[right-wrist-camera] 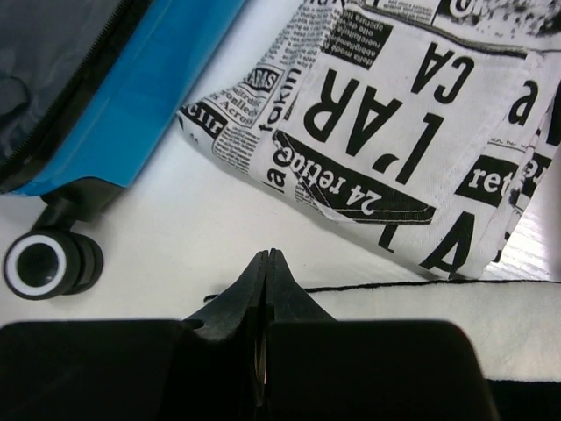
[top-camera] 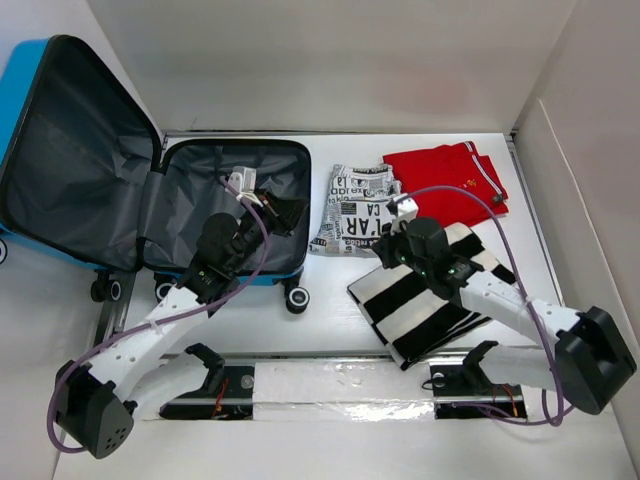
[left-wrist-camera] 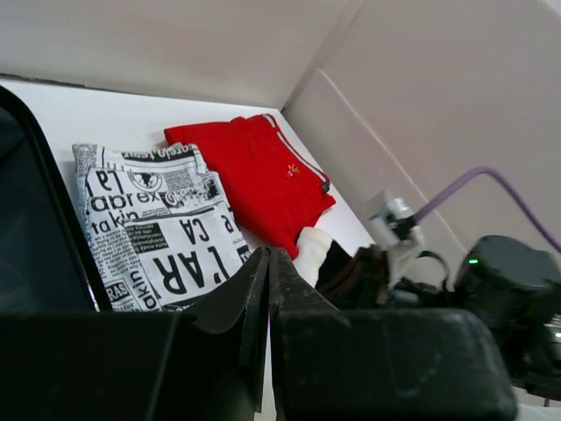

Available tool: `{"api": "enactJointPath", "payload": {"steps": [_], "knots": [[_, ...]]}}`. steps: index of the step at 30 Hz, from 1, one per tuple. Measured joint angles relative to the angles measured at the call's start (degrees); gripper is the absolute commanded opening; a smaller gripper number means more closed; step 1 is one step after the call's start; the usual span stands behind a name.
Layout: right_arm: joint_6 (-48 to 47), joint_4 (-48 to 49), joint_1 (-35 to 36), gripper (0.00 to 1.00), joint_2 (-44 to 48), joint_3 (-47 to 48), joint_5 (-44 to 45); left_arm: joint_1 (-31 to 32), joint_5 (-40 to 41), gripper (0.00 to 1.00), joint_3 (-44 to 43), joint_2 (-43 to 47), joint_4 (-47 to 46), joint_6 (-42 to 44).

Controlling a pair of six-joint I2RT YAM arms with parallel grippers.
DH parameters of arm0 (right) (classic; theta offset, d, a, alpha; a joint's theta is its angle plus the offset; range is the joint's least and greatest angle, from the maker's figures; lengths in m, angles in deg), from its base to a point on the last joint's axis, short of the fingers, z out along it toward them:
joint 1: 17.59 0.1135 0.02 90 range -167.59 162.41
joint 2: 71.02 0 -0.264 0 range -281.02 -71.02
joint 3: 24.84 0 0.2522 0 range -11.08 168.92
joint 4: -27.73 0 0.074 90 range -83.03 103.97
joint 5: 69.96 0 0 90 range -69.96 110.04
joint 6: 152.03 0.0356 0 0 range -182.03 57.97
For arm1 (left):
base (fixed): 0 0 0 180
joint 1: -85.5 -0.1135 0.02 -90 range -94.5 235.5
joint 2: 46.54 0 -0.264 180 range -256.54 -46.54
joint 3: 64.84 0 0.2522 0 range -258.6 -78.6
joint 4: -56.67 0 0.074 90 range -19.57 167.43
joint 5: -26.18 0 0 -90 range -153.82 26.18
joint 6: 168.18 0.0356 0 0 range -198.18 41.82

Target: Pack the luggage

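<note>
— Starting far left: whereabouts of the luggage point(top-camera: 18, 100)?

— At the far left of the surface point(top-camera: 330, 310), lying open. One half leaning out to the left, the other flat on the surface, with black wheels point(top-camera: 296, 298) toward the near edge.

— And inside?

— Only creased dark grey lining point(top-camera: 80, 160) on show in both halves.

— Left gripper point(top-camera: 288, 213)?

— Hovering over the right part of the flat half, pointing toward the clothes. Pressed fully together, with nothing held.

— Moving right?

— Just beside the luggage, outside it, a folded newspaper-print cloth point(top-camera: 350, 210) flat on the surface. Right beside that, farther back, a folded red garment point(top-camera: 450, 175). Nearer the front, a black-and-white striped cloth point(top-camera: 420, 300) laid at a slant, its far corner close to the print cloth.

— Right gripper point(top-camera: 388, 247)?

— Above the far left corner of the striped cloth, near the print cloth's near edge, aimed toward the luggage wheels. Closed tight as well, gripping nothing.

— So where are the clothes?

— All three pieces out on the surface, to the right of the luggage.
</note>
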Motion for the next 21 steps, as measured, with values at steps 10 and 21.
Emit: {"api": "enactJointPath", "payload": {"steps": [10,21], "knots": [[0.5,0.0,1.8,0.0,-23.7,8.1,-4.8,0.0,0.0,0.0,0.6,1.4,0.8,0.0],[4.5,2.1,1.5,0.0,-49.6,33.5,-3.8,0.0,-1.4,0.18,1.6,0.5,2.0,0.1]]}}
